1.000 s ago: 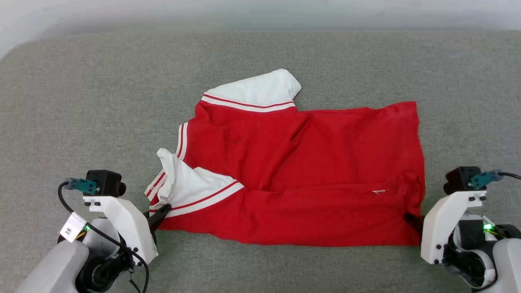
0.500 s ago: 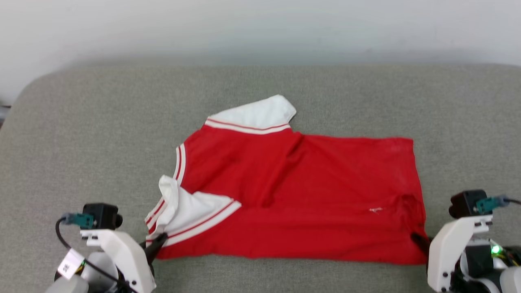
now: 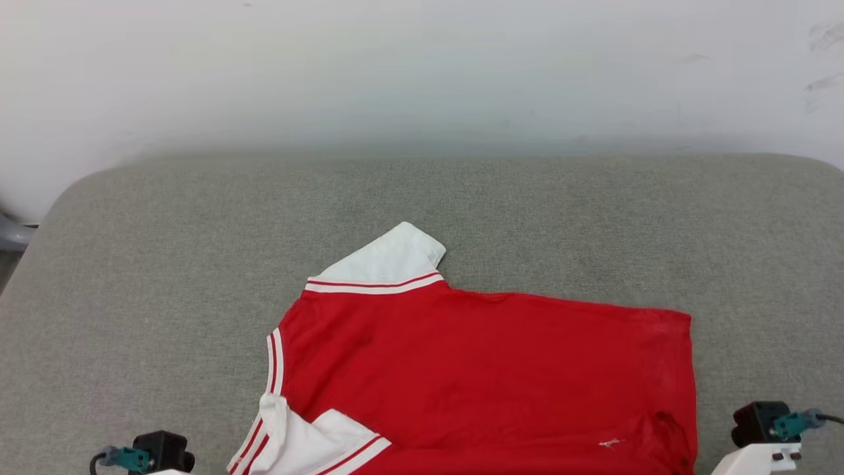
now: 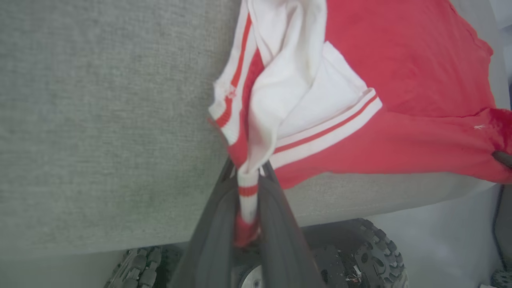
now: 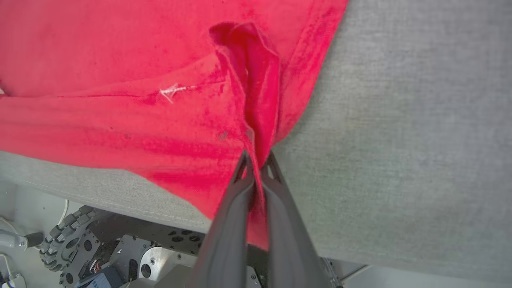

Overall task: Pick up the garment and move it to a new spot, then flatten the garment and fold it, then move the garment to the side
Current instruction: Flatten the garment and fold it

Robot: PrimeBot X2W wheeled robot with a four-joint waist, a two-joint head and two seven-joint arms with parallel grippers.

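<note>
Garment (image 3: 488,376) lies on the grey worktop (image 3: 132,264) in the head view. Its red body is spread low in the middle, and one white sleeve (image 3: 386,260) points toward the wall (image 3: 422,66). A white fleck (image 3: 612,443) near its right end is too small to read. Compared with a second ago the whole picture has slid down, so the camera has tipped up. More wall shows, the garment's near edge is cut off at the bottom, and the red cloth looks smoother.

In the left wrist view the left claw (image 4: 248,172) is clamped on the striped cuff (image 4: 248,190) of the nearer sleeve. Its fingers are close together with the cuff pinched between them. The cloth runs from there up onto the worktop, close to its near edge, with a wheel (image 4: 376,252) below.

In the right wrist view the right claw (image 5: 258,158) is pressed together on a bunched red corner of the garment. The cloth reaches past the worktop's edge there.
</note>
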